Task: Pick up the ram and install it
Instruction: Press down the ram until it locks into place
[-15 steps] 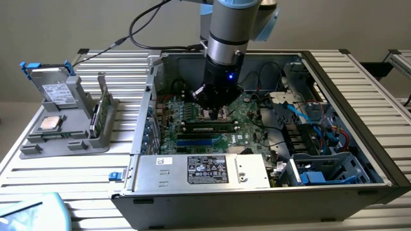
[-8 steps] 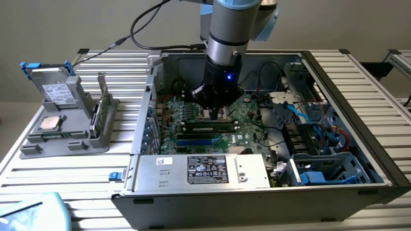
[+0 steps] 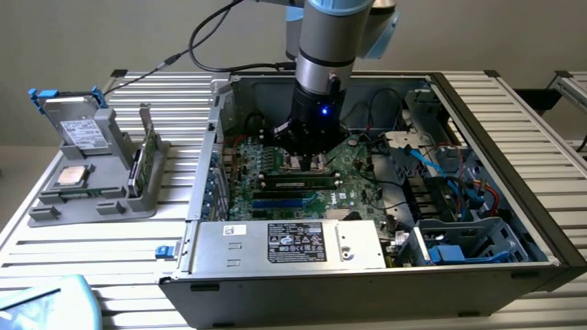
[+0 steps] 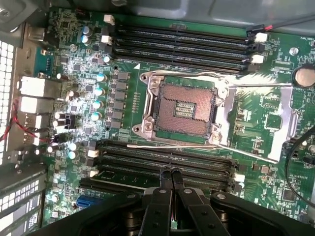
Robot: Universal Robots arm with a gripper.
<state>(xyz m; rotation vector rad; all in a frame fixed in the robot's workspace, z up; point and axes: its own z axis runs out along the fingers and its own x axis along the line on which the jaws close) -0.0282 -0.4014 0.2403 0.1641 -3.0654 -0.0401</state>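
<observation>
The ram (image 3: 295, 183) is a long dark-green stick with black chips. It sits on edge in one of the black memory slots of the motherboard (image 3: 358, 165), inside the open computer case. In the wrist view the ram (image 4: 129, 173) lies in the slot bank just below the empty processor socket (image 4: 183, 110). My gripper (image 3: 307, 165) hangs straight down over the board. Its two black fingers (image 4: 164, 181) are pressed together with nothing between them, and the gripper (image 4: 171, 173) has its tips at the ram's top edge. Whether they touch it I cannot tell.
The case walls (image 3: 213, 137) and the silver power supply (image 3: 293, 244) box in the arm. Blue and red cables (image 3: 458, 185) run at the exterior view's right. A grey holder (image 3: 87, 199) outside the case carries a square silver chip (image 3: 71, 177), a drive (image 3: 82, 127) and an upright green stick (image 3: 143, 161).
</observation>
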